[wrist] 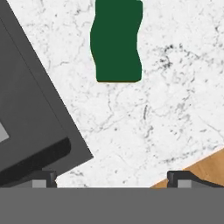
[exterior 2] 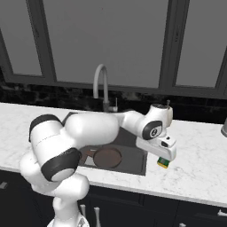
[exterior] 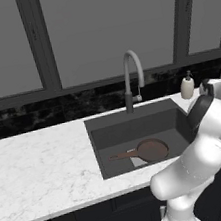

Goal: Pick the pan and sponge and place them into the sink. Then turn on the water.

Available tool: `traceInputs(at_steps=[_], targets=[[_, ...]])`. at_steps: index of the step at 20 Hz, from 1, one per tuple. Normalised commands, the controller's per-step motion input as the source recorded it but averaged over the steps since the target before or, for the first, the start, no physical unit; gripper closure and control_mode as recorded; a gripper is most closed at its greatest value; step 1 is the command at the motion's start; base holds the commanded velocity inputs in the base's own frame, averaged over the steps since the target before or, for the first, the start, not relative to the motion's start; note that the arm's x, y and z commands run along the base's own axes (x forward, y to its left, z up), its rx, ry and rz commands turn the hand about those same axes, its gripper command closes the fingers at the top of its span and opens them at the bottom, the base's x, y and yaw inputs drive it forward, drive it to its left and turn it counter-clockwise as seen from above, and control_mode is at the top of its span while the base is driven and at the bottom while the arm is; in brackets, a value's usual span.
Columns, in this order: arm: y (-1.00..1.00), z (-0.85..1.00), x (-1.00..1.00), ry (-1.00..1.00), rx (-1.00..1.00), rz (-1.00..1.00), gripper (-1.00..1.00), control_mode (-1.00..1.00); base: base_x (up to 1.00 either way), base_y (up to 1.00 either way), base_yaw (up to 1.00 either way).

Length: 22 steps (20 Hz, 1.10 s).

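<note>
Tool released above sponge; pan lies in sink.

Pan in sink; sponge on counter.

White soap bottle stands on the marble counter (near the backsplash); grey window panes above.

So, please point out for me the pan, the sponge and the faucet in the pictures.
pan point(exterior: 152, 149): left base view, middle of its round bowl.
sponge point(wrist: 116, 41): hand view, centre of its green top.
faucet point(exterior: 127, 82): left base view, its upright neck.
</note>
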Motion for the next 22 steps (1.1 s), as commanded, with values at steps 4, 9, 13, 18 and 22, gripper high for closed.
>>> traceInputs(at_steps=[4,9,13,18,22], targets=[[-0.04,-0.18,0.33,0.00,0.00,0.03,-1.00,-1.00,0.00,0.00,0.00],[-0.23,-0.14,0.32,0.00,0.02,0.01,-1.00,-1.00,0.00,0.00,0.00],[-0.30,-0.13,0.22,0.00,0.03,0.00,-1.00,-1.00,0.00,0.00,0.00],[-0.23,-0.24,0.22,0.00,0.03,0.00,-1.00,-1.00,0.00,0.00,0.00],[-0.15,-0.31,0.22,0.00,0.01,0.01,-1.00,-1.00,0.00,0.00,0.00]])
